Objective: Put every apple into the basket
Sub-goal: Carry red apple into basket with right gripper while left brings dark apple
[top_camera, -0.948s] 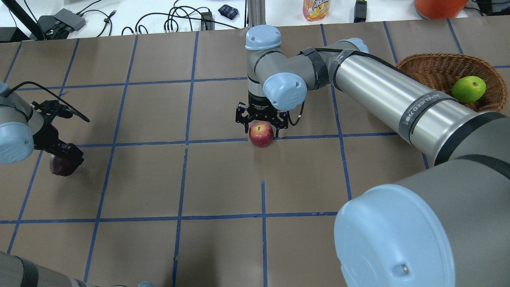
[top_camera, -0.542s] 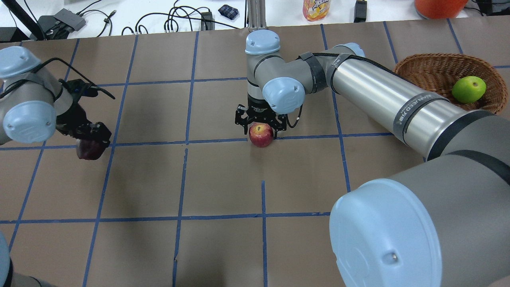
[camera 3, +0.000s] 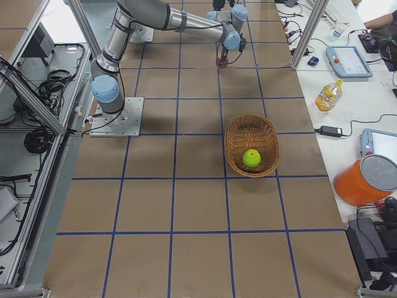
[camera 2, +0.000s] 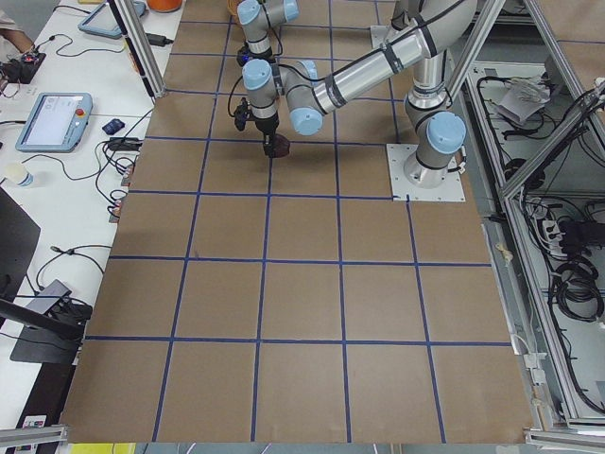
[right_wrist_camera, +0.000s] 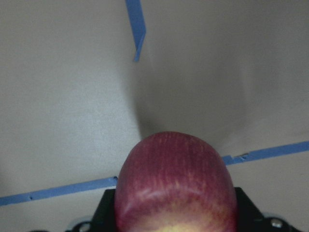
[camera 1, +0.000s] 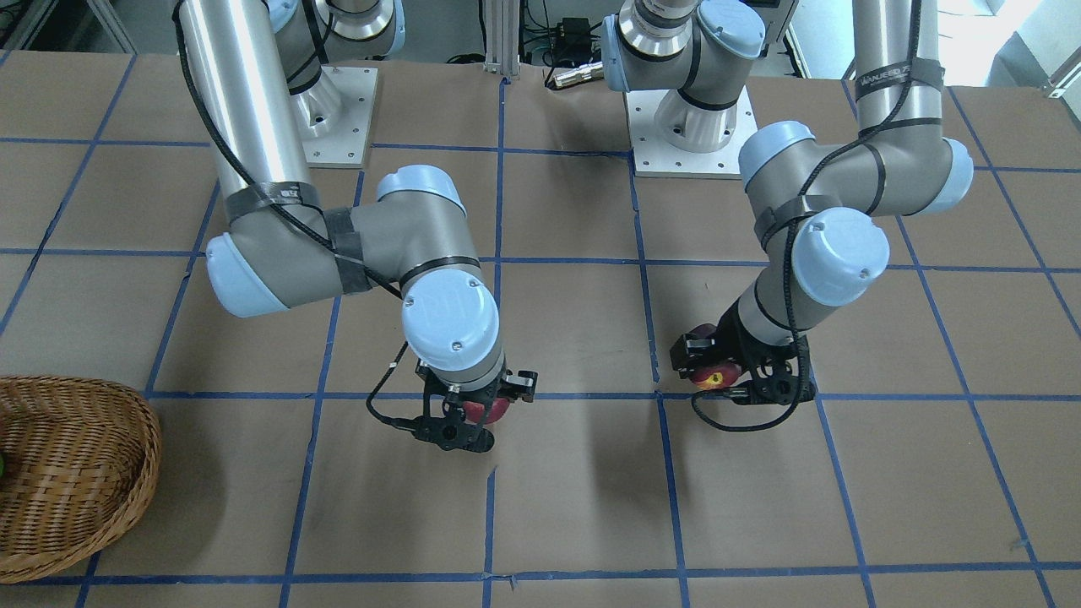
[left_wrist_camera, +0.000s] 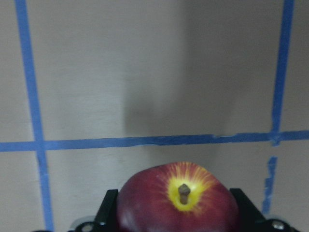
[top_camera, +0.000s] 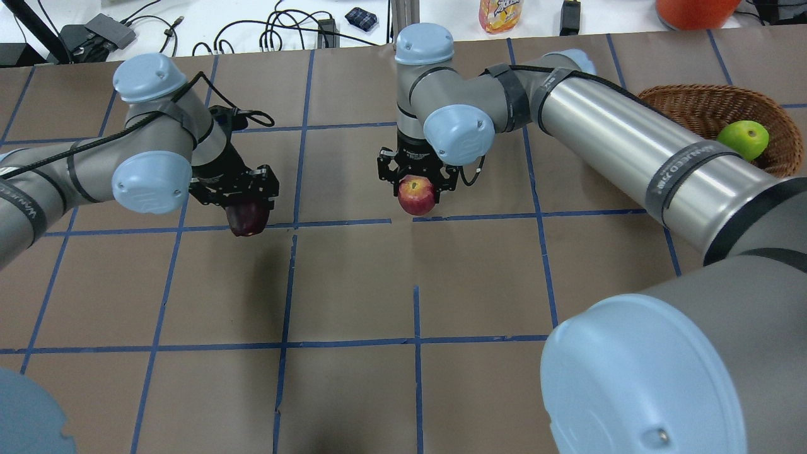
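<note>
My left gripper (top_camera: 243, 203) is shut on the dark maroon apple (top_camera: 248, 221) and holds it above the table, left of centre. The left wrist view shows this apple (left_wrist_camera: 178, 205) between the jaws, with a yellow patch around the stem. My right gripper (top_camera: 416, 181) is shut on the lighter red apple (top_camera: 417, 198) and holds it just above the table at centre; it fills the bottom of the right wrist view (right_wrist_camera: 176, 186). The wicker basket (top_camera: 687, 104) stands at the far right with the lime-green apple (top_camera: 743, 140) inside. My right forearm partly hides the basket.
The table is brown paper with a blue tape grid. Behind its far edge lie cables (top_camera: 277, 31), a juice bottle (top_camera: 501, 14) and an orange container (top_camera: 693, 9). In the front view the basket (camera 1: 76, 473) sits at the lower left, far from both grippers.
My left arm has swung to the right, carrying the maroon apple toward the centre. My right gripper has lifted the red apple off the table.
</note>
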Tool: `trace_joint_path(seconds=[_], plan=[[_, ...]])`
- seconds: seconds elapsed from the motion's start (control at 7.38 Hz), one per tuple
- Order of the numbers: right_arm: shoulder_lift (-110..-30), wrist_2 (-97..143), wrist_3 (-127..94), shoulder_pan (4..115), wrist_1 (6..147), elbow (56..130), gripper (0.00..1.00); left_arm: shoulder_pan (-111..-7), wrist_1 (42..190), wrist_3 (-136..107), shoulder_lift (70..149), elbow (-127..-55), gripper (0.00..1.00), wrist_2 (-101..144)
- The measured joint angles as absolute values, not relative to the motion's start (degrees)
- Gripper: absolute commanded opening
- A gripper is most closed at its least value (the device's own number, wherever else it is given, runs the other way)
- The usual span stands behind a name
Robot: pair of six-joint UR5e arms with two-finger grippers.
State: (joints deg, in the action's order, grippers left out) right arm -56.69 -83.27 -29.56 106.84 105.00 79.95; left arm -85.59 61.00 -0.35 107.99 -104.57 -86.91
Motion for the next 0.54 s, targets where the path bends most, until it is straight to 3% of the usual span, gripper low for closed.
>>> trace_joint_path(seconds=[0.54], plan=[[-66.7, -89.3, -11.6, 87.9, 91.8, 78.5, 0.00, -101.0, 57.6, -15.7, 115.5, -96.4, 0.36, -85.1]])
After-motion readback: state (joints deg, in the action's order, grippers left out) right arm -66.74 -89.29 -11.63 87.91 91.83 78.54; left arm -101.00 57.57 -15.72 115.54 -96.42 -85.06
